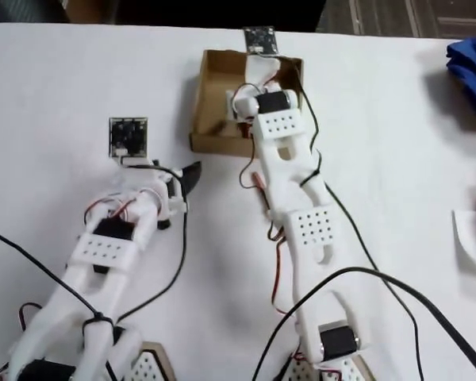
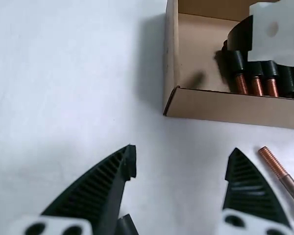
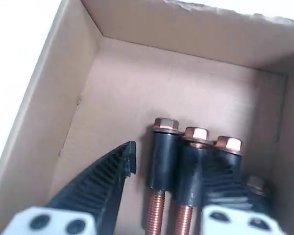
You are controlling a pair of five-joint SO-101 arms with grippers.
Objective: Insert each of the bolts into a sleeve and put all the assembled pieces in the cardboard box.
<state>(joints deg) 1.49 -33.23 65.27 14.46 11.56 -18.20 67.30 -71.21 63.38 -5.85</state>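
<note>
Inside the box (image 3: 49, 98), three sleeved bolts (image 3: 192, 156) lie side by side, a fourth head (image 3: 257, 183) just beside them. The right end effector (image 3: 174, 164) straddles them, released. One loose bolt (image 2: 277, 169) lies on the worktop (image 2: 63, 73) just outside the box, beside the left end effector (image 2: 182, 156), which is spread wide and empty. The loose bolt is stiff, light and likely to roll, so pinch it across the shank.

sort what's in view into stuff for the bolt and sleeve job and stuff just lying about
For the job: cardboard box; sleeved bolts lying in it; a loose bolt on the table outside the box.
Lying about: blue cloth and white curved object, off to one side.
</note>
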